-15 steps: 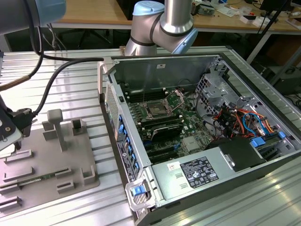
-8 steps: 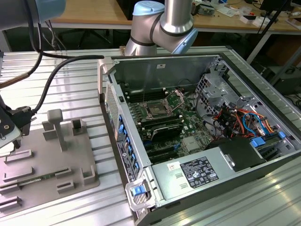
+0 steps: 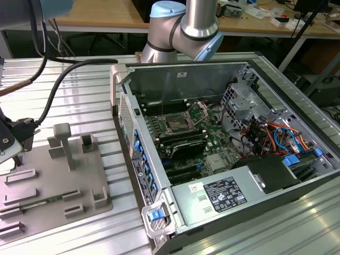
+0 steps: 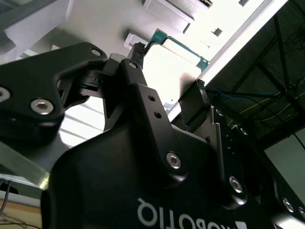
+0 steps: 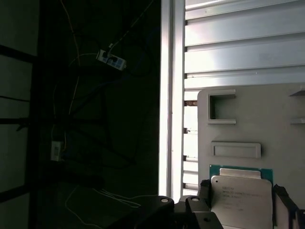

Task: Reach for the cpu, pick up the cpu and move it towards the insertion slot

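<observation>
REMOTE DESK: I am watching the black gripper (image 4: 169,67) hovering low over the flat grey plastic fixture tray (image 3: 79,186) at the exterior view's left. There it is bracketing the small, square, silvery-topped, green-rimmed cpu (image 5: 240,200) on two opposite edges. The chip appears to be held above the tray. The gripper is already squeezing it.

I am reading this as the reach being over, with the cpu already in the grip. The square metal-framed insertion slot (image 3: 175,126) is sitting well apart, on the green motherboard (image 3: 215,146) inside the open metal computer case (image 3: 180,79). As I judge it, the next move is carrying the held chip towards that slot.
</observation>
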Motion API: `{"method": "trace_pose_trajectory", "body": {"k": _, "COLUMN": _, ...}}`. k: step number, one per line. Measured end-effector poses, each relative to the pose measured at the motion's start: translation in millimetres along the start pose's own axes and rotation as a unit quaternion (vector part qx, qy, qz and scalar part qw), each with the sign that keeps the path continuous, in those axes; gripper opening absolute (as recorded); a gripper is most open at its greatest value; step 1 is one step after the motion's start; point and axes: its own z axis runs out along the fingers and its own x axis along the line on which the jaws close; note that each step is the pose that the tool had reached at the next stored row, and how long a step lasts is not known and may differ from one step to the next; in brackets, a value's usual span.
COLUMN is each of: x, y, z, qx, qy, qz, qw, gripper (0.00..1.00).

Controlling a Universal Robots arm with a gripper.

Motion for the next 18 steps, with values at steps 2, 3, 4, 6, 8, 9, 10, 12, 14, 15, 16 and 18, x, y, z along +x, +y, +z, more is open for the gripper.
{"method": "trace_pose_trajectory", "body": {"k": 2, "x": 0.1, "y": 0.1, "z": -1.1, "qx": 0.0000, "qy": 0.0000, "qz": 0.000, "qw": 1.00000, "gripper": 0.55}}
{"method": "trace_pose_trajectory", "body": {"k": 3, "x": 0.0, "y": 0.1, "z": -1.6, "qx": 0.0000, "qy": 0.0000, "qz": 0.000, "qw": 1.00000, "gripper": 0.55}}
{"method": "trace_pose_trajectory", "body": {"k": 4, "x": 0.1, "y": 0.1, "z": -2.1, "qx": 0.0000, "qy": 0.0000, "qz": 0.000, "qw": 1.00000, "gripper": 0.55}}
{"method": "trace_pose_trajectory", "body": {"k": 6, "x": 0.1, "y": 0.1, "z": -3.2, "qx": 0.0000, "qy": 0.0000, "qz": 0.000, "qw": 1.00000, "gripper": 0.55}}
{"method": "trace_pose_trajectory", "body": {"k": 8, "x": 0.2, "y": 0.1, "z": -4.6, "qx": 0.0000, "qy": 0.0000, "qz": 0.000, "qw": 1.00000, "gripper": 0.55}}
{"method": "trace_pose_trajectory", "body": {"k": 9, "x": 0.2, "y": 0.2, "z": -5.2, "qx": 0.0000, "qy": 0.0000, "qz": 0.000, "qw": 1.00000, "gripper": 0.55}}
{"method": "trace_pose_trajectory", "body": {"k": 10, "x": 0.2, "y": 0.2, "z": -5.8, "qx": 0.0000, "qy": 0.0000, "qz": 0.000, "qw": 1.00000, "gripper": 0.55}}
{"method": "trace_pose_trajectory", "body": {"k": 12, "x": 0.3, "y": 0.2, "z": -7.2, "qx": 0.0000, "qy": 0.0000, "qz": 0.000, "qw": 1.00000, "gripper": 0.55}}
{"method": "trace_pose_trajectory", "body": {"k": 14, "x": 0.3, "y": 0.3, "z": -8.8, "qx": 0.0000, "qy": 0.0000, "qz": 0.000, "qw": 1.00000, "gripper": 0.55}}
{"method": "trace_pose_trajectory", "body": {"k": 15, "x": 0.3, "y": 0.3, "z": -9.4, "qx": 0.0000, "qy": 0.0000, "qz": 0.000, "qw": 1.00000, "gripper": 0.55}}
{"method": "trace_pose_trajectory", "body": {"k": 16, "x": 0.3, "y": 0.3, "z": -9.6, "qx": 0.0000, "qy": -0.0001, "qz": 0.000, "qw": 1.00000, "gripper": 0.55}}
{"method": "trace_pose_trajectory", "body": {"k": 18, "x": 0.3, "y": 0.3, "z": -9.8, "qx": -0.0001, "qy": -0.0001, "qz": 0.000, "qw": 1.00000, "gripper": 0.55}}
